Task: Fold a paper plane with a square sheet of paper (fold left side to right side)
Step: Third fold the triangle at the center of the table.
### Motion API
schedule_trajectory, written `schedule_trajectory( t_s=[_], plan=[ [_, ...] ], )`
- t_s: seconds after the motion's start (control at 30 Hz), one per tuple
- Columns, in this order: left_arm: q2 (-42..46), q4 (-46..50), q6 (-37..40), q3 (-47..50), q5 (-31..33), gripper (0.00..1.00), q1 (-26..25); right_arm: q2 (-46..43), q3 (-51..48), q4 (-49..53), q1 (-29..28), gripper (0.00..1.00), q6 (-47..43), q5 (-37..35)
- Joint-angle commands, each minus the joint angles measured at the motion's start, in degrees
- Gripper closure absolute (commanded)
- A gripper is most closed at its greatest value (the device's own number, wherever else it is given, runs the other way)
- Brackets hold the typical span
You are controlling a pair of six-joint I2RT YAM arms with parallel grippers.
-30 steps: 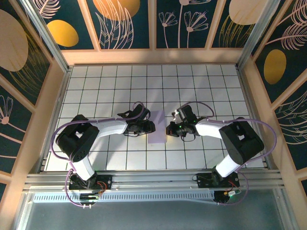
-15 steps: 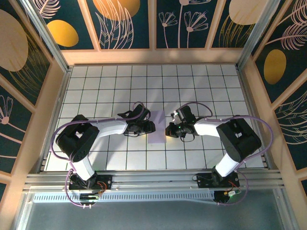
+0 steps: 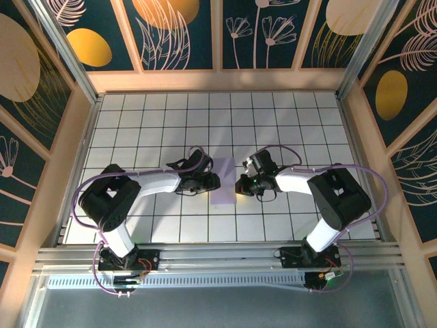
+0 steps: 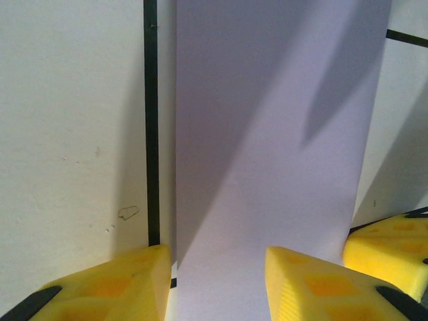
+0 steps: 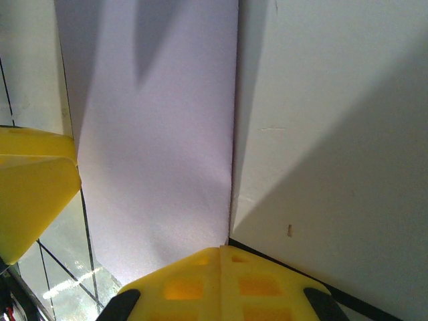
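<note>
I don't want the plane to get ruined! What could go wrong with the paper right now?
The right gripper is shut and sits right at one long edge of the paper. A sideways nudge might slide it and skew the fold. The left gripper is open astride the opposite edge, and closing there could pinch up a wrinkle.

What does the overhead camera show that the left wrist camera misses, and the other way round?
Overhead: the whole left arm and right arm, the tiled table and the painted walls around it. Left wrist: a close look at yellow fingers standing apart at the near end of the paper, plus a small scuff on a tile. Shared: the pale purple paper, lying flat as a narrow strip.
</note>
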State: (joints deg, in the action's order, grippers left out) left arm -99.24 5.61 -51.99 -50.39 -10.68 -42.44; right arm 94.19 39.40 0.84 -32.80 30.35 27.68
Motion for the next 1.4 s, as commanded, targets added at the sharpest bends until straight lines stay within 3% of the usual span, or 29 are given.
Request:
schedule_trajectory(
  t_s=[0.0, 0.5, 0.87, 1.13, 1.37],
  plan=[
    [0.7, -0.6, -2.0, 1.8, -5.2, 0.59, -0.9, 2.8, -0.3, 3.7, -0.9, 1.00, -0.6, -5.0],
    [3.9, -3.8, -3.6, 2.7, -4.6, 0.58, -0.9, 2.9, -0.1, 3.6, -1.1, 1.00, -0.7, -4.9],
    [5.0, -3.5, -4.8, 4.1, -3.9, 0.84, -0.9, -0.8, 1.0, 0.8, -1.0, 1.00, -2.5, -5.0],
    [5.4, -6.3, -9.6, 4.4, -7.9, 0.88, -0.9, -16.1, -3.2, -4.0, -2.1, 0.70, -10.3, -12.1],
    [5.0, -6.5, -12.2, 4.0, -9.9, 0.91, -0.9, -32.3, -13.9, -12.9, -9.4, 0.53, -21.4, -18.3]
  ],
)
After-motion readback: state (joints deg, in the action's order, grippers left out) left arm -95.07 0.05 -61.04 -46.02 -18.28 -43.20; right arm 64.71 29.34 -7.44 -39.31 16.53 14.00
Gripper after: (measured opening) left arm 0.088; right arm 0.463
